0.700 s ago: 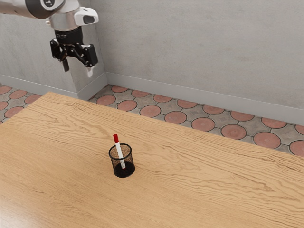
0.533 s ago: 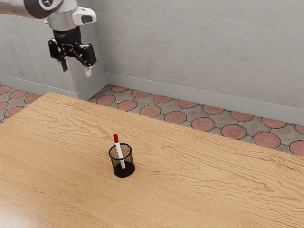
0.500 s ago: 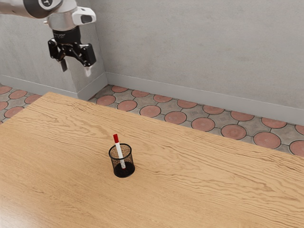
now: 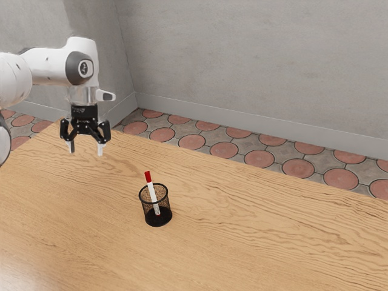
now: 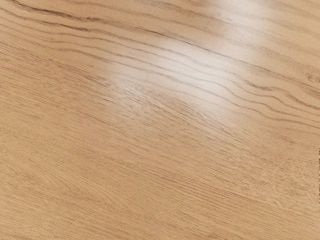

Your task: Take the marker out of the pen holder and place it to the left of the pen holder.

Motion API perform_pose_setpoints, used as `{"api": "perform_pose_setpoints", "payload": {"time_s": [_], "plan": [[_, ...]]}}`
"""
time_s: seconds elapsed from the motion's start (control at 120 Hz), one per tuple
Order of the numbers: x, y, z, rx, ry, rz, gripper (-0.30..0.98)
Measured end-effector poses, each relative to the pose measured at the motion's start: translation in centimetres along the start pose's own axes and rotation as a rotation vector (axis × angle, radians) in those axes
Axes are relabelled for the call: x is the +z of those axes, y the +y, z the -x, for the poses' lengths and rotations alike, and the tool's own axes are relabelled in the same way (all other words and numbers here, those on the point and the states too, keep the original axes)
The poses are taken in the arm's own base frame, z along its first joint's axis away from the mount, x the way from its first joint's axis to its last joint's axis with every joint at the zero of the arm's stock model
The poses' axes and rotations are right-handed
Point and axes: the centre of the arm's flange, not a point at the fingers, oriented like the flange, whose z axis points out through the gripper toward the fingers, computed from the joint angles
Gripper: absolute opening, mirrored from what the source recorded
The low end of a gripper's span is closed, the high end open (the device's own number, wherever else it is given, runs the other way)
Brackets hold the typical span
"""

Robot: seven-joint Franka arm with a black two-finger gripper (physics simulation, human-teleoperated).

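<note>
I have the marker (image 4: 151, 193) standing in the pen holder (image 4: 165, 206), its red end up and clear of the rim, its white barrel running down inside to the dark base. It leans, the red end tipped toward the exterior view's left. The holder is a black mesh cup, upright on the table (image 4: 260, 233), and through its wall I can make out the marker's lower part.

Out from there, toward the exterior view's left and well apart from both, my gripper (image 4: 85, 151) hangs in the air with its fingertips pointing down. The two fingers stand spread, a wide gap between them and nothing pinched there; neither touches the marker or the holder. The arm (image 4: 56, 66), white with dark trim at the joint, reaches in from the exterior view's left and bends down to the hand.

From the wrist camera I am looking down on the tabletop: light brown wood, dark wavy grain, a pale sheen of reflected light across it. At the very border of that view sits a dark speckled sliver (image 5: 319, 175), too thin for me to tell what it is.

Beyond the table, I see a floor (image 4: 259, 159) of round reddish tiles set in grey, then a pale baseboard (image 4: 254, 128) under a plain grey wall (image 4: 254, 57).
</note>
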Motion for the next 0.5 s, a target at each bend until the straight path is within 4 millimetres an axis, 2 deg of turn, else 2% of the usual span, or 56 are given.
{"api": "perform_pose_setpoints", "payload": {"time_s": [0.067, 0.167, 0.267, 0.333, 0.375, 0.433, 0.5], "plan": [[1.1, 0.3, -0.5, -0.010, -0.021, 0.023, 0.69], [0.9, 1.4, 0.0, -0.021, -0.029, 0.050, 0.69], [-1.0, 6.7, 2.6, 0.020, -0.019, 0.075, 0.69], [-1.6, 11.0, 5.4, 0.063, -0.020, 0.077, 0.69], [-0.6, 12.8, 6.7, 0.074, -0.037, 0.082, 0.68], [0.8, 14.9, 7.6, 0.082, -0.051, 0.089, 0.69], [2.2, 17.1, 7.3, 0.085, -0.048, 0.093, 0.68]]}}
